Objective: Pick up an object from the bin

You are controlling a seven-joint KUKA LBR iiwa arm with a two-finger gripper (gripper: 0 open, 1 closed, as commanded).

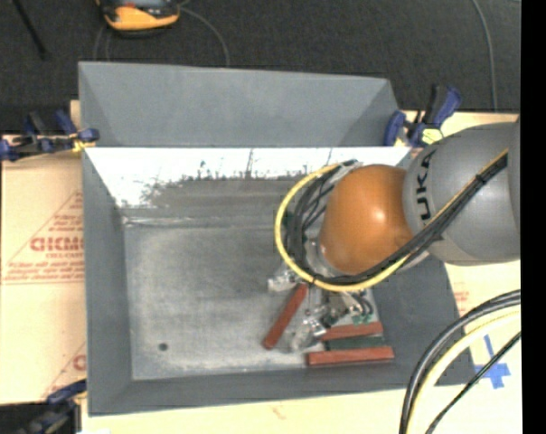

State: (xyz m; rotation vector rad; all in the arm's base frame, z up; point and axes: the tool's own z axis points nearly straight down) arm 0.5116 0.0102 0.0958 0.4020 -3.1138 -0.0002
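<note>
My gripper is low in the bin's front right part, mostly hidden under the arm's orange dome. A reddish-brown stick lies slanted right beside its metal parts, its upper end running in under the gripper. Whether the stick is gripped cannot be made out. Just to the right, two reddish-brown flat bars lie near the front wall, a lower one and an upper one. A small green piece sits above them, partly under the arm.
The arm comes in from the right and covers the bin's right side. The bin's left half and back show bare grey floor, with one small dark spot near the front left.
</note>
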